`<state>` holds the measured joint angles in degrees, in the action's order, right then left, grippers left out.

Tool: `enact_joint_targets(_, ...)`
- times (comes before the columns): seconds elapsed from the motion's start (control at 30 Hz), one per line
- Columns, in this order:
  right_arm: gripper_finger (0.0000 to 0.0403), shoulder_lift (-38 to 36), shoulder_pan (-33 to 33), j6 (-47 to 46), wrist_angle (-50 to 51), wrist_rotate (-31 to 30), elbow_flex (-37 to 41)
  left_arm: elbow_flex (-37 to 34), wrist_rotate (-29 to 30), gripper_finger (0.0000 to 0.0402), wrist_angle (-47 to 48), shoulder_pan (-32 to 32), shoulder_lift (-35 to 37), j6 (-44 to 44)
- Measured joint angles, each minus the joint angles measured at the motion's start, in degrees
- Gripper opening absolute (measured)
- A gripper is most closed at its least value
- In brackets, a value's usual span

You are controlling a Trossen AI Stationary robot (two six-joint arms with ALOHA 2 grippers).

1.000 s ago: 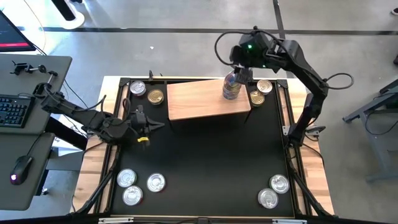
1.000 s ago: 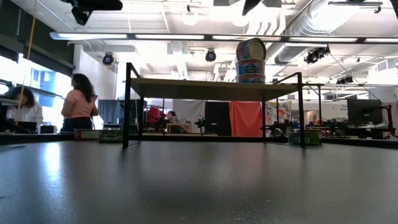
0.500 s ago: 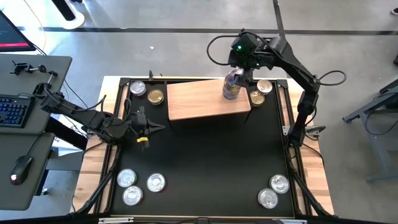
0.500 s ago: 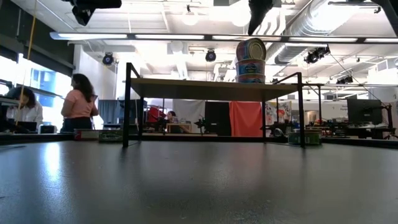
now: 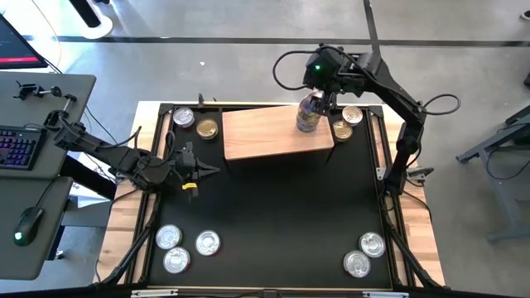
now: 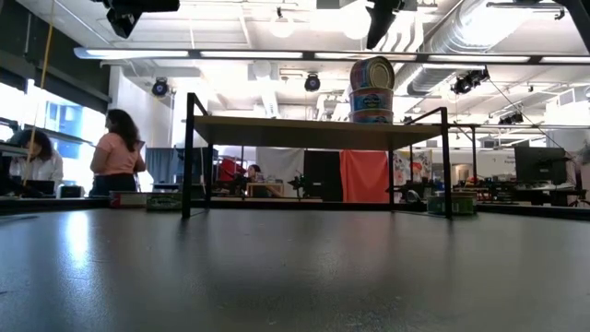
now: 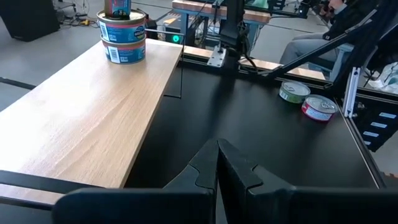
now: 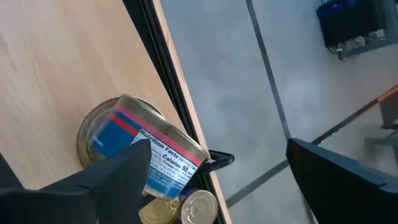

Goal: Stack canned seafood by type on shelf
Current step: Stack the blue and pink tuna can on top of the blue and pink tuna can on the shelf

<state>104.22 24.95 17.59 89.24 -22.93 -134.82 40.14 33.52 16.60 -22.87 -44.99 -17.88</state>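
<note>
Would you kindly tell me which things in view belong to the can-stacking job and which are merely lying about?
Part of the job:
- shelf
- stack of blue-labelled cans on the shelf
- loose cans on the black mat
- right gripper, open above the stack

Lying about:
- keyboard
- mouse
- side desk

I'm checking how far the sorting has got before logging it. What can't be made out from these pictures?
- Stack of cans on the shelf: its can count; the high view sees only the top, and the left wrist view's edge cuts it.
- Loose cans on the mat: label types; the high view shows only lids.
- Right claw: mostly cut off by the low view's top edge.
- Left claw: its fingertips look shut.
</note>
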Motion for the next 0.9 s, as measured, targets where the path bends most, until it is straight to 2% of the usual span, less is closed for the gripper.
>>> enact_joint_targets(0.13, 0.0365, 0.0, 0.0, 2.4, 0.8, 2.9, 0.0, 0.0, 0.0, 0.0, 0.0, 0.0, 0.0, 0.0)
enact_joint_targets(0.27, 0.0365, 0.0, -0.4, 10.4, 0.8, 8.2, 0.0, 0.0, 0.0, 0.0, 0.1, 0.0, 0.0, 0.0)
enact_joint_targets(0.37, 0.0365, 0.0, -1.1, 14.4, 0.8, 7.3, 0.0, 0.0, -0.2, 0.0, 0.1, 0.0, 0.0, 0.0)
enact_joint_targets(0.9, 0.0365, 2.9, -1.3, 17.3, 0.8, 5.4, 0.8, 0.0, -1.7, 0.0, 1.2, 0.0, 0.0, 0.0)
